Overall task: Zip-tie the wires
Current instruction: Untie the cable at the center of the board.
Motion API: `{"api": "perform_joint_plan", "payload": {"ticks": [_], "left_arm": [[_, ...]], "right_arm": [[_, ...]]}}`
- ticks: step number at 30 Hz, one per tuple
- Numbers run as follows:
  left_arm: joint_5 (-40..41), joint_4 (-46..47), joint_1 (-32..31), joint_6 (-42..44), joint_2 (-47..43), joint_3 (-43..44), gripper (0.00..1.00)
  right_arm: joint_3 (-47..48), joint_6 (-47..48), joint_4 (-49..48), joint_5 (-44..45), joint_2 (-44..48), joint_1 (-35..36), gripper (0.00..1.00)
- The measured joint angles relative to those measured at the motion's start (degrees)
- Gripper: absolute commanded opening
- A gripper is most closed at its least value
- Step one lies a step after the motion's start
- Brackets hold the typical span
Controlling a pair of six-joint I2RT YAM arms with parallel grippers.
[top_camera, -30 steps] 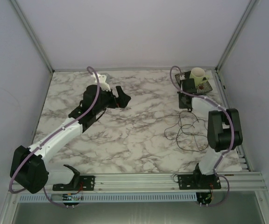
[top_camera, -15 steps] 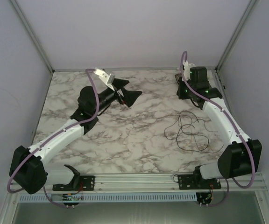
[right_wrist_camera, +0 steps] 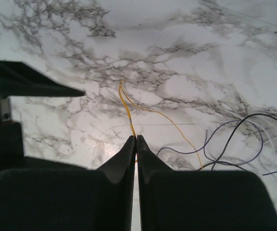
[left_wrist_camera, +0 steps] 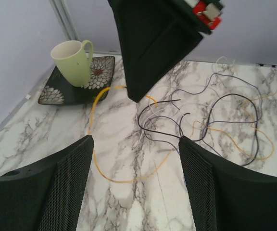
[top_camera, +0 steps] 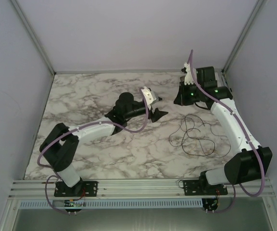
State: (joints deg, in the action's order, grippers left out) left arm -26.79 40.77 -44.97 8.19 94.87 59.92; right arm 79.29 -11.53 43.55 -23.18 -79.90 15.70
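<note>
The wires lie in loose dark loops on the marble table, right of centre. The left wrist view shows dark strands and a yellow wire among them. My left gripper hovers just left of the loops. It stands open over bare marble and part of the yellow wire. My right gripper is at the back edge of the loops, shut. The yellow wire runs up to its tips; whether it is pinched does not show.
A pale green mug stands on a dark flowered plate in the back right corner, behind the right gripper's fingers. Grey walls and metal frame posts enclose the table. The rail with both arm bases runs along the near edge.
My left arm has swung right across the table toward the wires and its jaws have narrowed slightly. My right arm unfolded to the back corner, then rose above the wires' back edge.
</note>
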Motion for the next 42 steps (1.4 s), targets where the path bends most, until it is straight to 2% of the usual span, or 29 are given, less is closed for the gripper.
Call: {"api": "perform_joint_plan", "payload": {"ticks": [6, 11, 17, 30, 34, 42], "left_arm": [[0.9, 1.1, -1.1, 3.9, 4.5, 3.8, 0.66], [2.1, 1.4, -2.6, 7.3, 6.1, 6.1, 0.44], [2.1, -0.1, -3.5, 10.5, 9.0, 9.2, 0.32], [2.2, -8.2, -4.0, 16.2, 10.3, 11.6, 0.37], [2.4, -9.1, -4.0, 17.1, 10.5, 11.6, 0.43], [2.8, -8.8, -4.1, 17.3, 10.6, 11.6, 0.45]], "right_arm": [[0.5, 0.9, 4.5, -2.3, 0.0, 0.0, 0.00], [0.5, 1.9, 6.9, -3.2, 0.0, 0.0, 0.00], [0.5, 2.4, 8.2, -3.5, 0.0, 0.0, 0.00], [0.8, 3.8, 10.7, -3.2, 0.0, 0.1, 0.00], [0.8, 4.2, 11.5, -3.0, 0.0, 0.1, 0.00], [0.8, 4.8, 11.8, -3.3, 0.0, 0.1, 0.00]]}}
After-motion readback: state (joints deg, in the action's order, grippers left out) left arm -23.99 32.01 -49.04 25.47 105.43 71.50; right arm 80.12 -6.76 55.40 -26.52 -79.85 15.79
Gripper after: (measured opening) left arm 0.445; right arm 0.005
